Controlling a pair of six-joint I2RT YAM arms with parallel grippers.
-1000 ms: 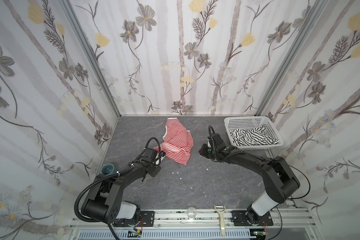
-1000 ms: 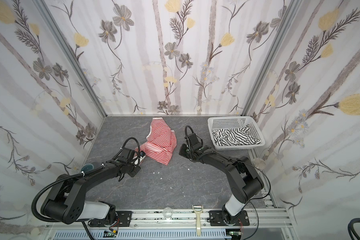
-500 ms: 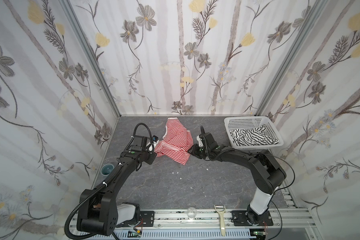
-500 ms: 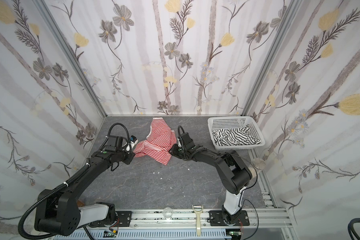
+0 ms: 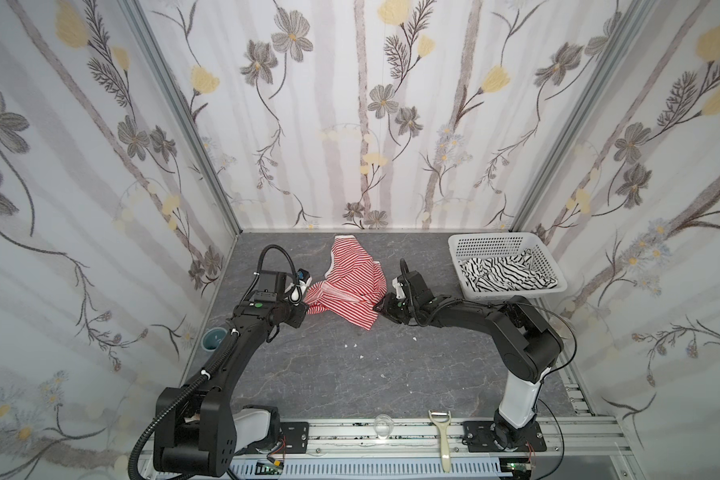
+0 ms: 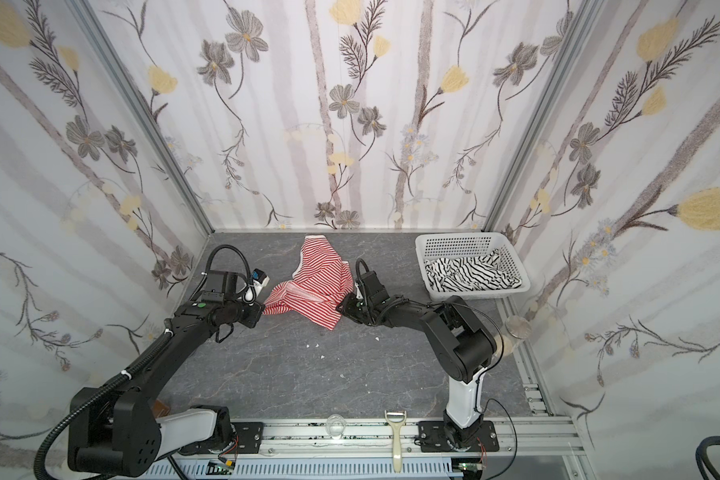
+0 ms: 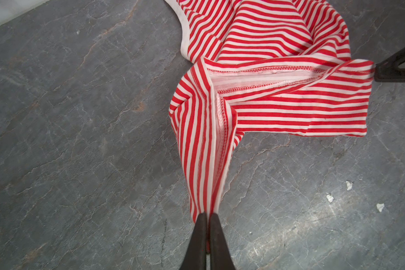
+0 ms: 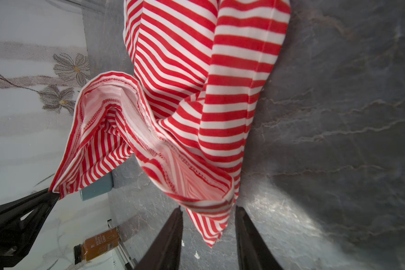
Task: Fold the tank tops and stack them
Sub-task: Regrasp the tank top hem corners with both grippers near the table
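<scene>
Whereas a second ago the right gripper stood clear to the right of the red-striped tank top, in both top views it has now come left to that top's near right edge. The left arm has stretched farther out, with the left gripper at the top's left edge; the cloth itself has barely shifted. The red-striped tank top lies crumpled on the grey table, far middle, between the two grippers. The black-striped tank top is bunched inside the white basket, far right, well apart from both grippers. Left wrist view: the left gripper is fully closed, pinching a hem fold of the red-striped tank top. The cloth runs taut from the tips to the rest of the top, hem stitching showing. Right wrist view: the right gripper has its jaws partly apart with a hanging corner of the top between them, not clamped; whether it touches a finger I cannot tell. An amber bottle has a label, writing too blurred to read. A teal cup stands at the table's left edge.
</scene>
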